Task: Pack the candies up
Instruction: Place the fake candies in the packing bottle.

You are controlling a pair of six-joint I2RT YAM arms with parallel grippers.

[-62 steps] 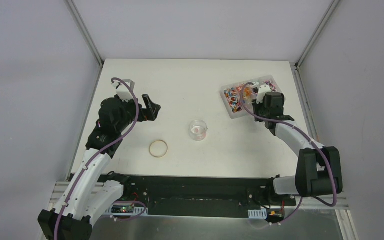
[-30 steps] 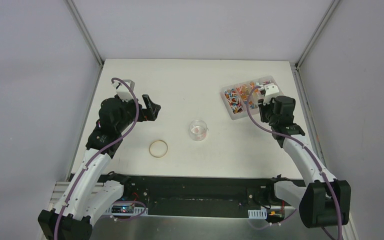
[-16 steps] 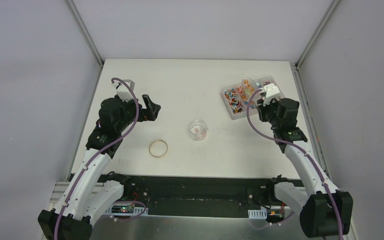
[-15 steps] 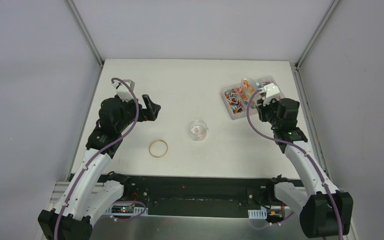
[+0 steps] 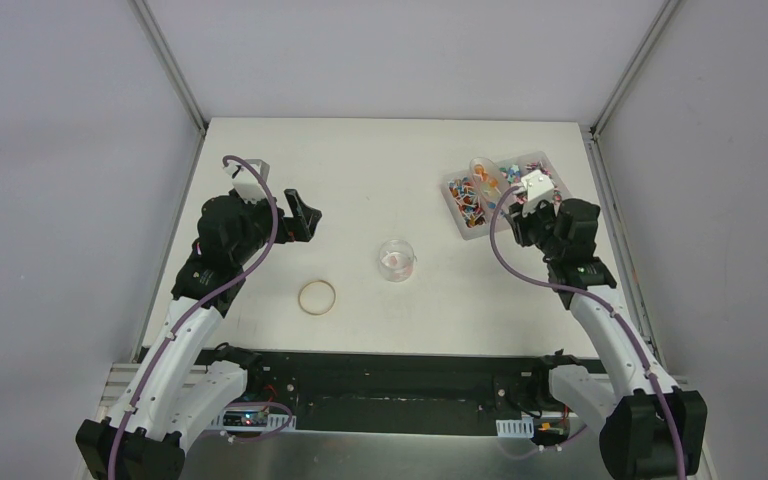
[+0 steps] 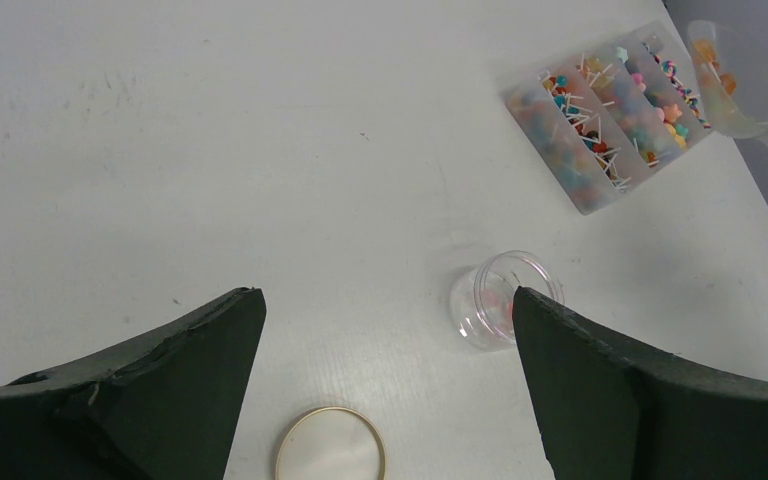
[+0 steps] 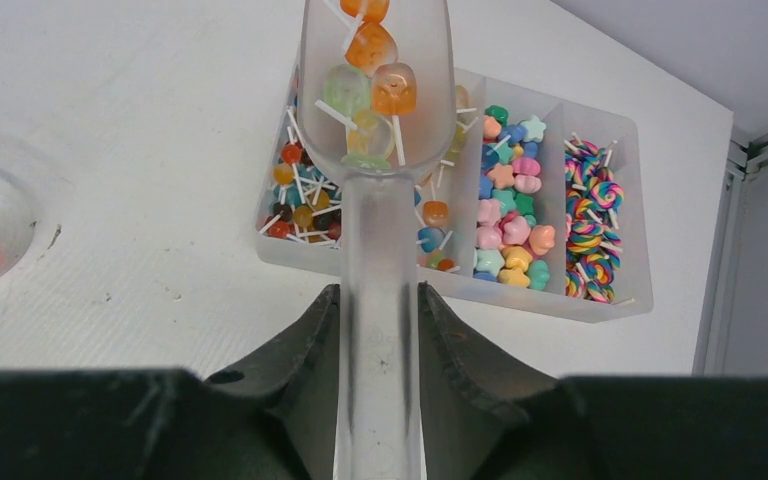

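Worktop [image 5: 380, 170] is white, with both arms on its near edge. Left claw [image 6: 382, 300] hangs wide open over the left-middle, holding nothing. Right claw [image 7: 378, 300] is clamped on the handle of the clear scoop [image 7: 380, 220].

Compartment box [image 7: 636, 220] sits far right. The small clear jar [image 5: 397, 260] is mid-worktop, well apart from the box, with the tan ring [image 5: 317, 297] near-left of the jar.

The candies [image 7: 512, 215] are mostly in the box, sorted by type. A small load is in the scoop bowl, which sits over the box's left compartments.

Handling, my read: tiny, light and loose, many on thin white sticks that could snag each other. They're too small to pinch one by one, so the scoop handle is the right place to hold. Keep the bowl level or the load could slide out. The jar mouth is wide but the jar looks light — tip slowly, a nudge may shift it.

Views:
- The right wrist shows the grip and the load (orange and pale green pieces); the top view barely resolves either.
- The left wrist shows something pink already in the jar.
- The top and left wrist views give the full box-to-jar layout.
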